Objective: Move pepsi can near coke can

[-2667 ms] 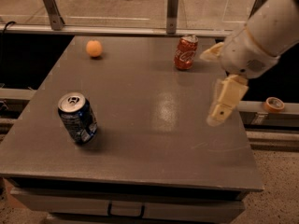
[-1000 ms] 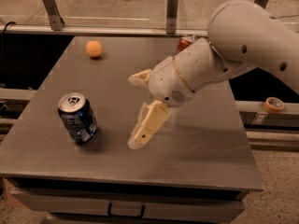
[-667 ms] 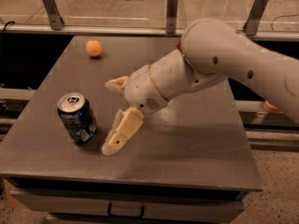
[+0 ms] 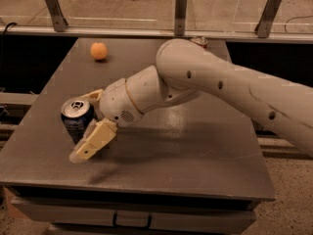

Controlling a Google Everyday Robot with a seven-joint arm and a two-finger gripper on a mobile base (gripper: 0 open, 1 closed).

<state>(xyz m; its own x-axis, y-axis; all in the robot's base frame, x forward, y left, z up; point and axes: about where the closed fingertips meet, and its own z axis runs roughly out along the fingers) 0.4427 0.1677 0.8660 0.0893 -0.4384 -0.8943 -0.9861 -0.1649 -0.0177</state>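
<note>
The pepsi can, dark blue with a silver top, stands upright near the left front of the grey table. My gripper has reached it from the right. One cream finger lies along the can's front right side and the other finger shows just behind the can, so the can stands between the open fingers. The coke can is at the table's far edge, mostly hidden behind my arm; only its silver top and a bit of red show.
An orange lies at the far left of the table. A metal rail with posts runs behind the table. My thick white arm crosses the table's right half. A drawer handle sits under the front edge.
My gripper has swung from the right side of the table leftwards to the pepsi can, and its fingers now straddle the can. The can has not moved.
</note>
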